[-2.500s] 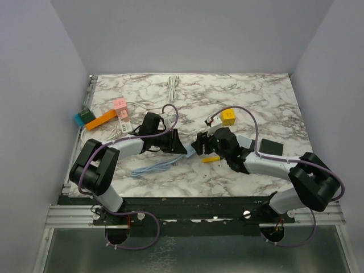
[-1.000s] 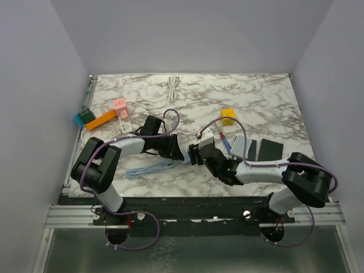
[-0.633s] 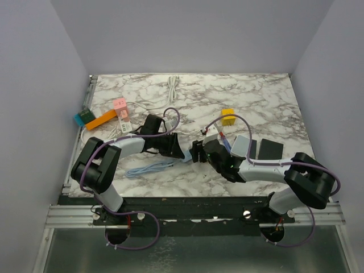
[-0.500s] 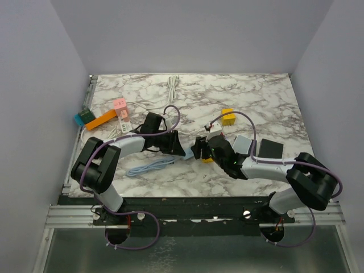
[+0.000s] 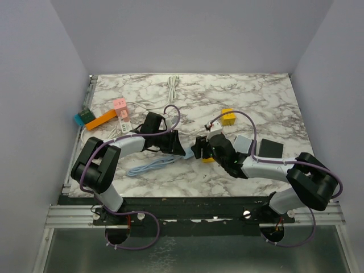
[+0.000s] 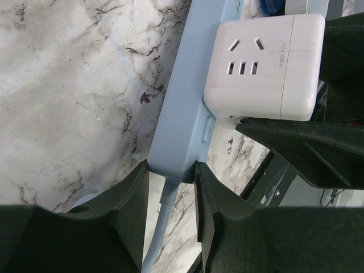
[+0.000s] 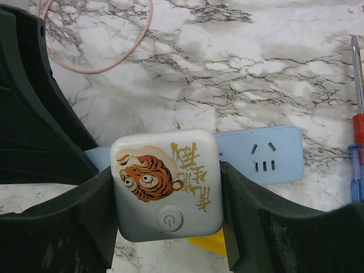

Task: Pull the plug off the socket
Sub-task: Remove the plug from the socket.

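A white cube plug with a tiger picture and a power button sits against the face of a light blue power strip. My right gripper is shut on the cube's two sides. My left gripper is shut on the cable end of the strip. The left wrist view shows the cube resting on the strip, with no gap that I can make out. In the top view both grippers meet at mid-table, left and right, with the strip between them.
The strip's light blue cable trails left. A yellow block, a red and blue screwdriver, a grey pad and a black pad lie to the right. A pink wire, a coiled white cable and coloured blocks lie further off.
The right wrist has swung back toward the far side, and both grippers with the strip and plug have shifted slightly away from the near edge. Both holds are unchanged.
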